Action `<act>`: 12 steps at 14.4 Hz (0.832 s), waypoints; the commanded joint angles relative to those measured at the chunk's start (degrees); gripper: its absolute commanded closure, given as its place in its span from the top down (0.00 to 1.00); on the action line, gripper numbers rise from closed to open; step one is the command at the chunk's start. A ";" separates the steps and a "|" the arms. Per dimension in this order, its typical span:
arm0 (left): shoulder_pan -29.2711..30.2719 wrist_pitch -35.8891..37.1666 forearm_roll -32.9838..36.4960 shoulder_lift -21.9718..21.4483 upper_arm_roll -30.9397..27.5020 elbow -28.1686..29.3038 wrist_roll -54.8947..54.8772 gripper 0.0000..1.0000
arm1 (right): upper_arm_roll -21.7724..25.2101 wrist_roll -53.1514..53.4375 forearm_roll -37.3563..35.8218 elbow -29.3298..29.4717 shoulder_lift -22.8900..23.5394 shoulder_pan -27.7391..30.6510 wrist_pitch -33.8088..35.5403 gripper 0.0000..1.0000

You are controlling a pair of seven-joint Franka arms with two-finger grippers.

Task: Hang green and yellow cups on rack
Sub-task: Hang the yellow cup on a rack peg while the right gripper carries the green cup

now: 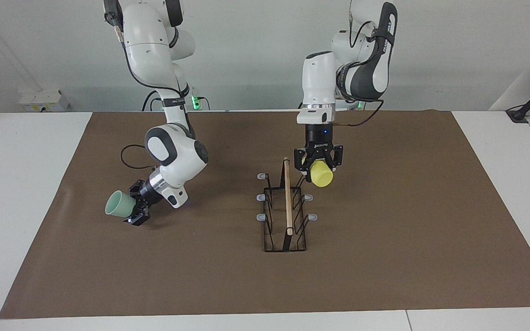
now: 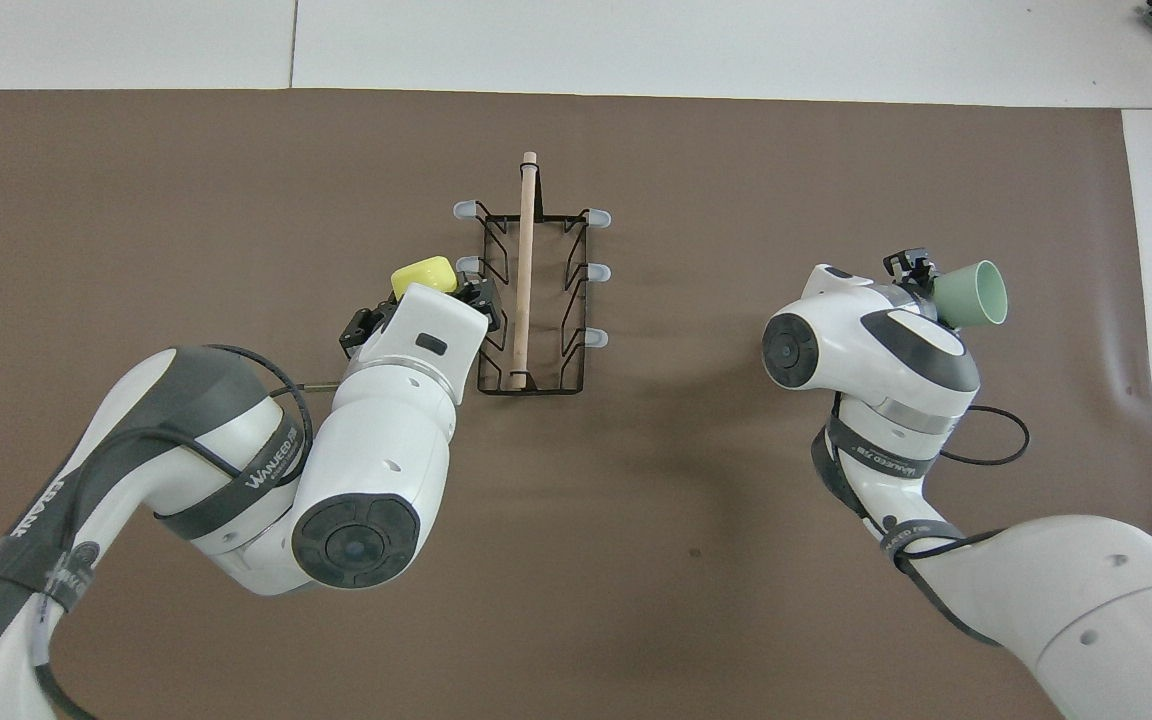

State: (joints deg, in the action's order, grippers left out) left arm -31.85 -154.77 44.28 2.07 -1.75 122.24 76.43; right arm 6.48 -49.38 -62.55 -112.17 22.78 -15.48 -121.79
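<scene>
The left gripper [image 1: 319, 166] hangs in the air clamped on the yellow cup [image 1: 320, 174], which is just outside the rack [image 1: 286, 211] by the pegs on the side toward the left arm's end of the table. The right gripper [image 1: 137, 209] is clamped on the mint green cup [image 1: 117, 205], held tilted low over the brown mat [image 1: 384, 257] with its mouth pointing away from the rack, well apart from it toward the right arm's end of the table.
</scene>
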 commanded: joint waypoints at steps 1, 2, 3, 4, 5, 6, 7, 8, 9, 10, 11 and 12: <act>-0.32 -4.39 2.03 -0.84 -1.07 1.68 1.26 0.00 | -0.59 -5.45 12.67 0.11 -4.83 2.56 -1.08 0.00; -0.23 -5.01 3.25 -0.67 -1.07 1.68 1.26 0.00 | -0.67 -6.25 15.76 0.46 -6.07 2.30 -1.08 0.00; -0.23 -5.10 3.26 -0.40 -1.07 1.77 1.26 0.00 | -0.68 -6.43 17.27 0.73 -7.21 1.78 -0.82 0.00; -0.23 -5.28 3.35 -0.40 -1.07 2.12 1.26 0.00 | -0.68 -6.43 19.55 0.64 -8.61 1.77 -0.82 0.00; 0.03 -6.50 3.35 -0.31 -1.15 2.30 1.26 0.00 | -0.68 -6.95 23.58 0.64 -9.93 2.12 -0.91 0.00; 1.52 -8.16 3.35 0.12 -1.15 2.21 1.26 0.00 | -0.68 -8.87 28.58 0.64 -10.99 2.38 -1.08 0.00; 2.23 -8.62 3.79 0.21 -1.07 2.21 1.26 0.00 | -0.59 -10.80 34.11 0.73 -12.04 2.47 -1.34 0.00; 2.23 -8.62 4.40 0.21 -1.07 2.39 1.26 0.00 | -0.59 -12.30 39.38 0.64 -13.36 2.74 -2.04 0.00; 2.23 -8.53 4.41 0.21 -1.07 2.39 1.26 0.00 | -0.59 -13.01 43.00 0.64 -14.16 3.43 -2.40 0.00; 2.23 -8.53 4.49 0.13 -1.07 2.56 1.26 0.00 | -0.67 -13.54 46.17 0.64 -14.86 4.14 -2.84 0.00; 1.97 -8.53 4.49 -0.22 -0.98 3.43 1.26 0.00 | -0.59 -14.59 50.82 0.64 -15.39 4.67 -4.93 0.00; 1.62 -8.53 4.49 -0.57 -0.89 4.40 1.26 0.00 | -0.59 -16.69 56.08 0.64 -16.00 5.19 -6.17 0.00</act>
State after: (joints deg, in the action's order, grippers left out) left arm -30.15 -162.09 47.29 2.43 -2.76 123.75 76.51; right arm 6.37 -62.36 -14.07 -110.71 8.43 -12.21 -125.15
